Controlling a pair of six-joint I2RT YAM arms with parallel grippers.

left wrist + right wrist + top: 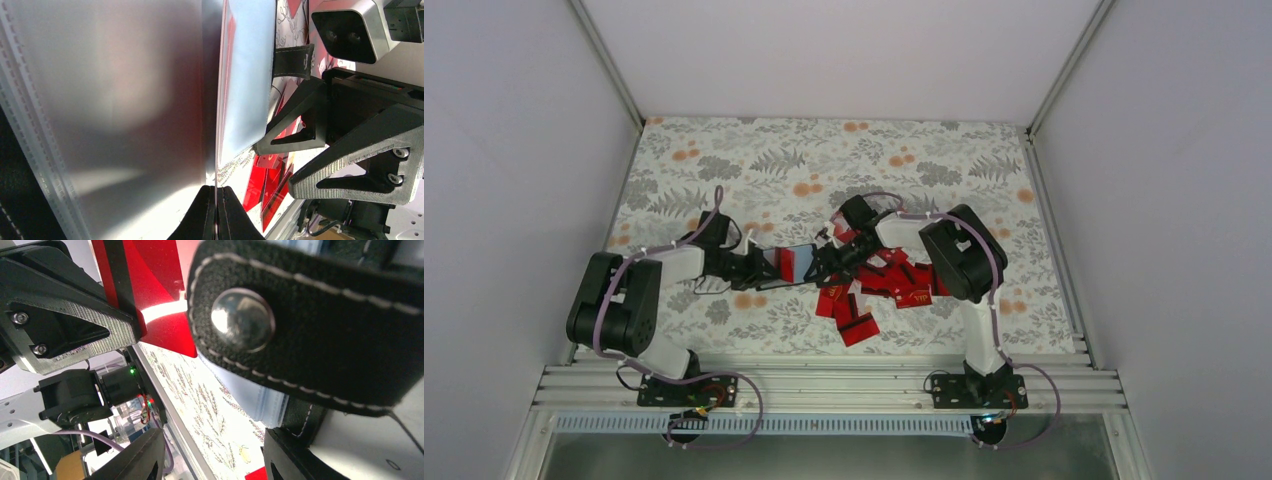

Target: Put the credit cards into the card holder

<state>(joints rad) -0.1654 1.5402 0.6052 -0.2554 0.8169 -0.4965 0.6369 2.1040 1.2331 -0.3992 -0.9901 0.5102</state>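
Two arms over a flowered table [724, 170], meeting near the middle of the top view. Right of the middle, partly under the right arm: many red cards [894, 292] in a loose heap, overlapping, some with a black stripe. Just left of the heap, held above the cloth: card holder [776, 262], opened, grey-blue inside turned toward the heap. Pinched by the left gripper [216, 220], fully closed on a thin flap at the bottom of its own view. Against the inner side, one red card [155, 280] with a black stripe; inside a pocket or only leaning, cannot tell. Facing from the right: right gripper [210, 440], about halfway open, mostly cloth visible between the fingers, nothing clamped. Close before its camera, black tab [320, 340] with white stitching and a round metal snap [242, 319].
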